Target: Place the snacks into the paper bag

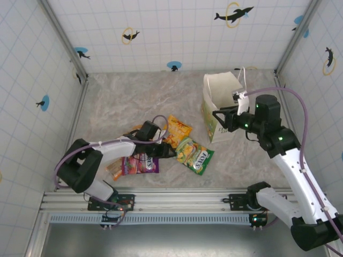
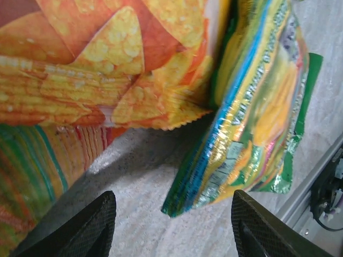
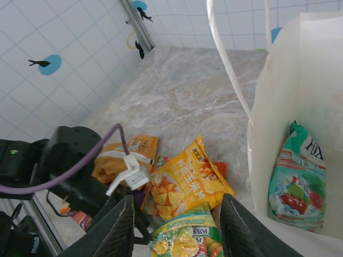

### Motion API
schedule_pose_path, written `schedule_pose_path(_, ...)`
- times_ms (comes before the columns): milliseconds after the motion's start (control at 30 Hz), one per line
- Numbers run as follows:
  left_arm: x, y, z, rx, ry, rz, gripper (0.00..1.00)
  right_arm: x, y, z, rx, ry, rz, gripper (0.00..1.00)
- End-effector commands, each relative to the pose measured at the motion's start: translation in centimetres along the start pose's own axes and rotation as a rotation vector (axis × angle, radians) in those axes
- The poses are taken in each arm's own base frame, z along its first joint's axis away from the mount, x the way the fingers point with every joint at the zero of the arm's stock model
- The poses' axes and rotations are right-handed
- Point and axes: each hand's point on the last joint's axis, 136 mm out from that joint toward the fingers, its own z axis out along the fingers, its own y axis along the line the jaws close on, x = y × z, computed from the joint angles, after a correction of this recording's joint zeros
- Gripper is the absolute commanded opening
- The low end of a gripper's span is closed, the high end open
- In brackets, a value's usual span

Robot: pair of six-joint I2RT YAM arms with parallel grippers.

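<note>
Grey marble covered the desk [image 1: 118,101], and white tiled walls [image 1: 177,32] with little dolphin stickers stood all round it.

Closest to me lay the orange bar [image 1: 114,170] and the purple packet [image 1: 140,164], side by side and flat on the desk. Just past them the left arm lay low. It was bent at the elbow and reached to the right, into the pile of snacks.

The left gripper [image 1: 164,150] was open. Its two black fingers were wide apart with bare desk between them, and it held nothing.

The green packet [image 1: 195,156] lay right in front of it and a bit to the right. One corner of the packet pointed back at the gap between the fingers. Its long side ran away from the gripper, slanting to the right.

The yellow packet [image 1: 178,130] lay a little farther on, with its edge up against the green one.

I thought the left arm was the one to do the picking, since it was much nearer the snacks. The green packet looked like the easy one to grab. The gripper would only need to slide forward and close across the thin end.

Farther back on the right stood the paper bag [image 1: 222,88], upright with its mouth open. A teal packet [image 3: 297,176] already lay inside it.

The right arm rose high from its base and bent over toward the bag. The right gripper [image 1: 217,119] was open too, holding nothing, just beside the bag's left wall. I could not tell if it touched the wall.
</note>
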Motion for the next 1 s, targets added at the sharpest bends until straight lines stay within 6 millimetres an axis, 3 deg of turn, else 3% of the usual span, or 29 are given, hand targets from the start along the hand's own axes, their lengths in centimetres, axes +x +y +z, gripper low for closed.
schedule_pose_path(0,-1.0,-1.8,0.7,0.060,0.002,0.083,0.58,-0.5,0.8,-0.2,-0.034,-0.034,-0.019,0.45)
schedule_pose_path(167,-0.6,-2.6,1.8,0.100,0.032,0.101,0.55,-0.1,0.9,-0.4,-0.037,-0.024,-0.015,0.45)
schedule_pose_path(300,-0.7,-3.0,2.4,0.122,0.042,0.110,0.47,-0.3,1.0,-0.7,-0.031,-0.035,-0.020,0.45)
schedule_pose_path(367,-0.7,-3.2,2.6,0.134,0.053,0.112,0.39,-0.3,0.9,-0.8,-0.028,-0.037,-0.021,0.45)
schedule_pose_path(467,-1.0,-3.6,2.4,0.139,0.050,0.132,0.18,-0.3,0.9,-0.8,-0.024,-0.038,-0.019,0.45)
schedule_pose_path(633,-2.0,-4.2,0.8,0.080,0.019,0.203,0.00,-0.5,0.9,-1.1,-0.016,-0.044,-0.016,0.44)
schedule_pose_path(867,-3.6,-6.6,-3.5,-0.016,-0.021,0.433,0.00,-1.6,0.9,-2.6,0.032,-0.107,-0.077,0.39)
schedule_pose_path(967,-4.5,-7.5,-6.1,-0.098,-0.024,0.563,0.00,-2.0,1.8,-3.3,0.003,-0.140,-0.118,0.39)
